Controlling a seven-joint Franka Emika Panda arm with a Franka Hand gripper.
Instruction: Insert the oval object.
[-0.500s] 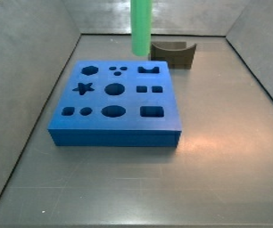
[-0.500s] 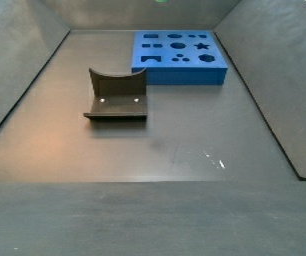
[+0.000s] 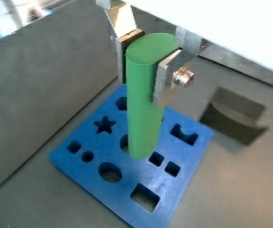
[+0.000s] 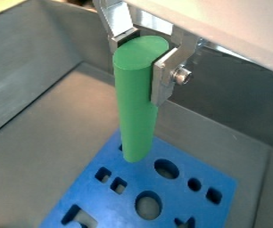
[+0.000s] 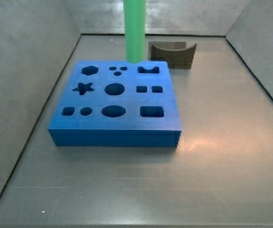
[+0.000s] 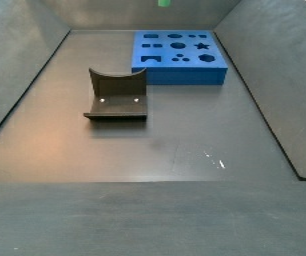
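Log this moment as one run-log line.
gripper: shut on oval object | rod upright above blue block | not inserted | olive block behind

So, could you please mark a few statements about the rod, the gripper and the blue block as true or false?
1. The gripper holds the rod upright. True.
2. The rod is already seated in a hole of the blue block. False: it hangs above the block.
3. The dark curved block lies on the blue block. False: it sits on the floor beside it.
4. The blue block has a star-shaped hole. True.
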